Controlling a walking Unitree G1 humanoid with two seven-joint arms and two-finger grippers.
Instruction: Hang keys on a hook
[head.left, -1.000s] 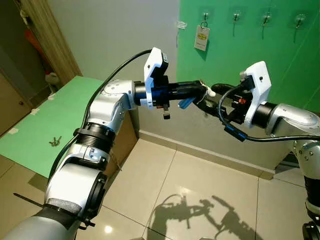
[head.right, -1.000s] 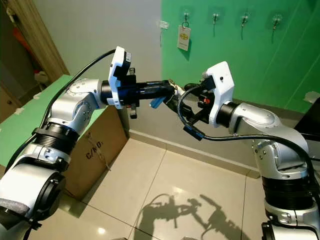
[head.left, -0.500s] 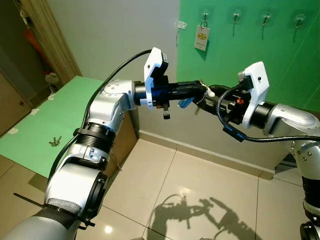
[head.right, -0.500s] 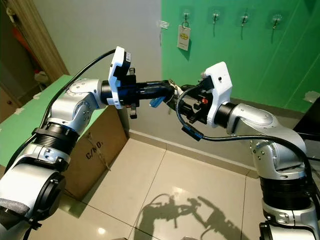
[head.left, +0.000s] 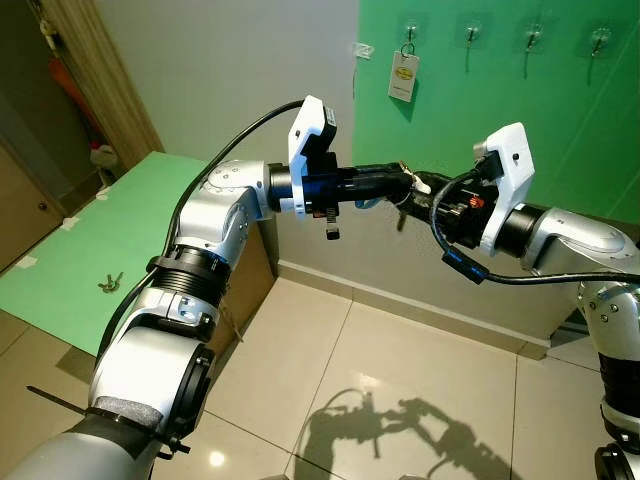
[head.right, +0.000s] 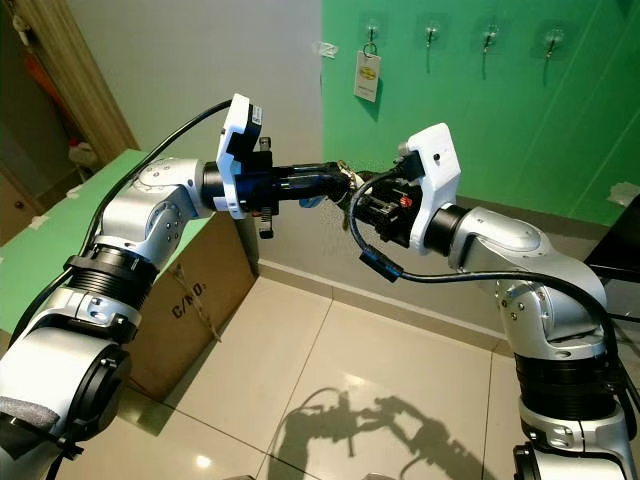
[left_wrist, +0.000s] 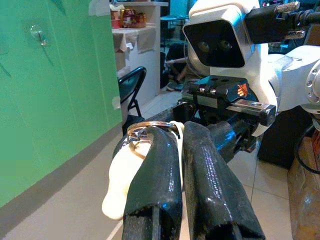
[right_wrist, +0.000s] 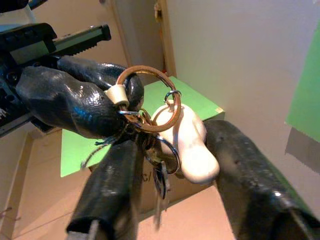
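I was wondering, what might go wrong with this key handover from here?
1. The left hand pinches the key ring near its edge; the right hand's fingers straddle the keys without gripping, so an early release could drop them on the floor.
2. The white fob hangs between the fingers and may get pinched instead of the ring.
3. The two hands sit very close and could bump.

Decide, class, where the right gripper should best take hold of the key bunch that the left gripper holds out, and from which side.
Probably the ring. Most of it stands clear above the left gripper, which pinches the key bunch by the edge of its ring. The right gripper, jaws open, already straddles the bunch head-on, so closing across the ring's exposed arc from the side facing away from the left fingers seems best.
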